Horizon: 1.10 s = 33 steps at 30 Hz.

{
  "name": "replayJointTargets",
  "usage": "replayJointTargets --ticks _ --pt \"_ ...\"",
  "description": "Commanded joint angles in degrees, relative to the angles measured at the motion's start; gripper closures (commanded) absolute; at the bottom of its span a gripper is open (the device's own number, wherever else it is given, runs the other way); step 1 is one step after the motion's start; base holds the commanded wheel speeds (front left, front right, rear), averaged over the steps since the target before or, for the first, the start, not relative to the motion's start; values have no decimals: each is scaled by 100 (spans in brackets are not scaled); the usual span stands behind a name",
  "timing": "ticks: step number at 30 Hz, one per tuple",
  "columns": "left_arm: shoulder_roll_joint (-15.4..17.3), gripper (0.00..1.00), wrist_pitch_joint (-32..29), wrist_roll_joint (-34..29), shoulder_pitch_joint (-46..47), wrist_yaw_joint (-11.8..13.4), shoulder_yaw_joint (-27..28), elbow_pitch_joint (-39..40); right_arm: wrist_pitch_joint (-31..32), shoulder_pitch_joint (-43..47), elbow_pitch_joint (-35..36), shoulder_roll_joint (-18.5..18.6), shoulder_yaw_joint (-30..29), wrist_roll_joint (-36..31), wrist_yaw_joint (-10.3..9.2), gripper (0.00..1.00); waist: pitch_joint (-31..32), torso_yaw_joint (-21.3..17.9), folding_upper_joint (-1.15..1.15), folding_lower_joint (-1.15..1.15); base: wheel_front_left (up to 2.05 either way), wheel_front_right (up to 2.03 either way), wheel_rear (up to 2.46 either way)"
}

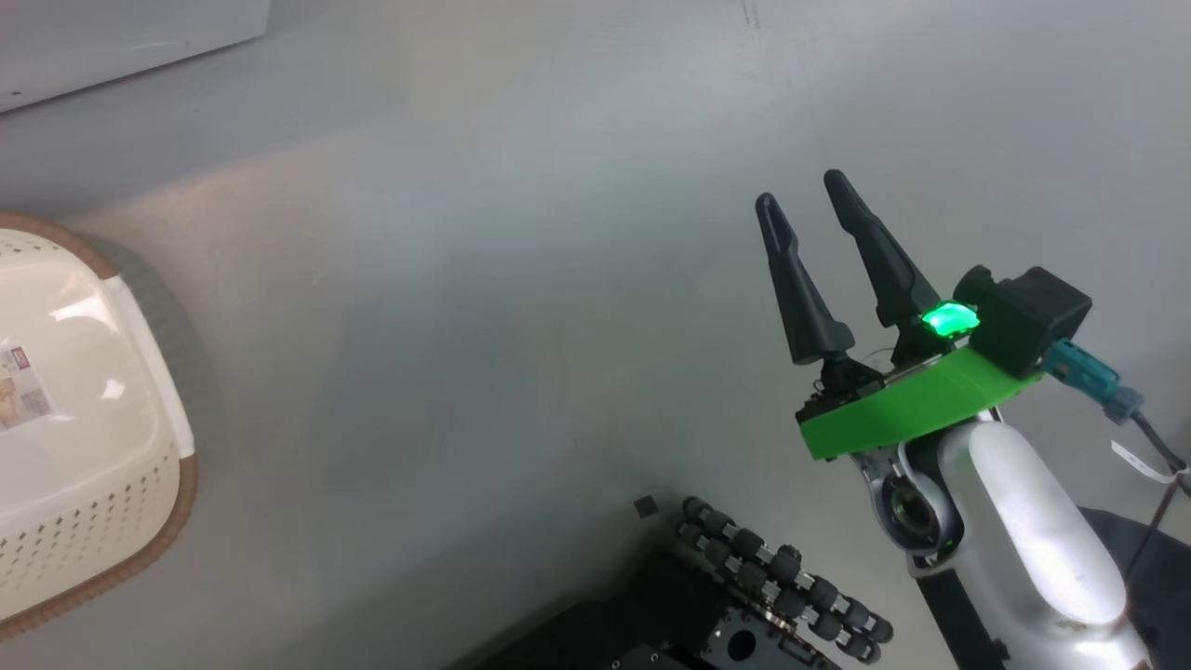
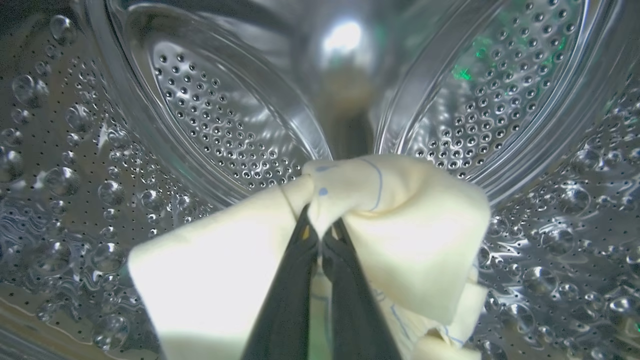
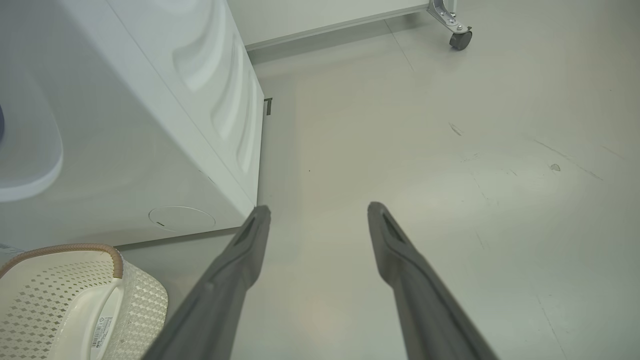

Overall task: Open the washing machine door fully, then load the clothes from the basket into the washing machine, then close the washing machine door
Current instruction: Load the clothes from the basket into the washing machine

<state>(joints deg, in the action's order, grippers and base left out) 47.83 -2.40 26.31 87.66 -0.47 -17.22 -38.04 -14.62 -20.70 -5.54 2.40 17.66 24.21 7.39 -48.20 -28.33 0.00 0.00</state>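
Inside the perforated steel drum (image 2: 220, 125) of the washing machine (image 3: 125, 130), my left gripper (image 2: 320, 230) is shut on a pale cream-yellow garment (image 2: 400, 225) with thin blue outlines, which drapes over both fingers. My right gripper (image 1: 798, 191) is open and holds nothing; it hangs over the bare grey floor (image 3: 450, 165) to the right of the machine's white side. The cream basket (image 1: 84, 409) with a brown rim lies at the left edge of the head view, with a label on its base; it also sits at the lower left of the right wrist view, basket (image 3: 60, 300). The door is out of view.
My wheeled base (image 1: 744, 596) with black rollers is at the bottom of the head view. A white cabinet on a caster wheel (image 3: 459, 39) stands far off across the floor. The washing machine's lower edge (image 1: 112, 46) crosses the head view's top left corner.
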Motion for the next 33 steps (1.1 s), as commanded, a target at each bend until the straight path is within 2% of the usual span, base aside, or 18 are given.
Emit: replayJointTargets --ticks 1,2,3,16,22,33 --pt "135 40 -208 97 141 -2 98 -12 -38 89 139 48 31 7 10 0 16 47 0 0 0 0 0" --pt "106 12 -177 123 147 5 111 -24 -38 81 138 48 25 -3 10 0 17 62 0 0 0 0 0" --pt "80 0 -178 136 134 19 107 -49 -38 73 136 48 17 -10 10 0 22 78 0 0 0 0 0" --pt "-274 0 161 470 -326 119 206 -236 -38 -9 103 48 -196 -172 10 0 213 361 0 0 0 0 0" --pt "-487 0 625 501 -810 249 188 -304 -38 12 88 48 -415 -366 10 0 463 622 0 0 0 0 0" --pt "-1175 0 1401 707 -2116 548 157 -210 17 168 40 48 -815 -761 10 0 1143 1186 0 0 0 0 0"
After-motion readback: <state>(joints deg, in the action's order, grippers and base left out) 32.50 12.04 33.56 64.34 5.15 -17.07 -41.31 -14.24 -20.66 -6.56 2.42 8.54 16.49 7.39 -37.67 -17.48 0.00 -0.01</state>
